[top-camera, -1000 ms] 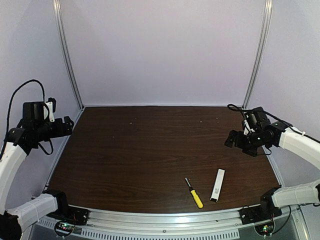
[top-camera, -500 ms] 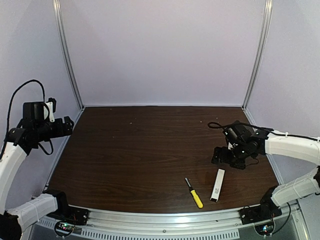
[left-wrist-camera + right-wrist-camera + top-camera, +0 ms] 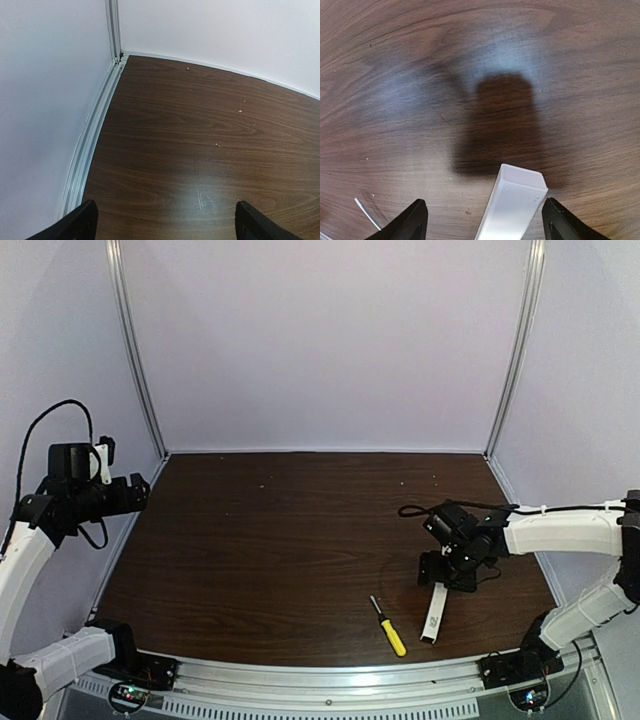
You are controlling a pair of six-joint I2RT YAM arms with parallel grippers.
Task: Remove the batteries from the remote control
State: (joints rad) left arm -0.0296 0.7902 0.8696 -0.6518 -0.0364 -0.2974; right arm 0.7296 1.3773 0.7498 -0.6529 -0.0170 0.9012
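The remote control [image 3: 435, 613] is a slim white bar lying on the dark wooden table near the front right. My right gripper [image 3: 447, 574] hangs low over its far end. In the right wrist view the remote control [image 3: 514, 207] lies between the two dark fingertips, closer to the right one. The right gripper [image 3: 483, 201] is open and grips nothing. No batteries show in any view. My left gripper [image 3: 140, 490] is raised at the table's left edge; in its wrist view the left gripper [image 3: 165, 215] is open over bare wood.
A yellow-handled screwdriver [image 3: 388, 626] lies just left of the remote, its metal shaft [image 3: 367, 215] showing at the lower left of the right wrist view. An aluminium rail [image 3: 90, 145] runs along the table's left side, and pale walls enclose the table.
The right arm swung in from the table's right edge and came down over the remote's far end. The left arm stayed still.
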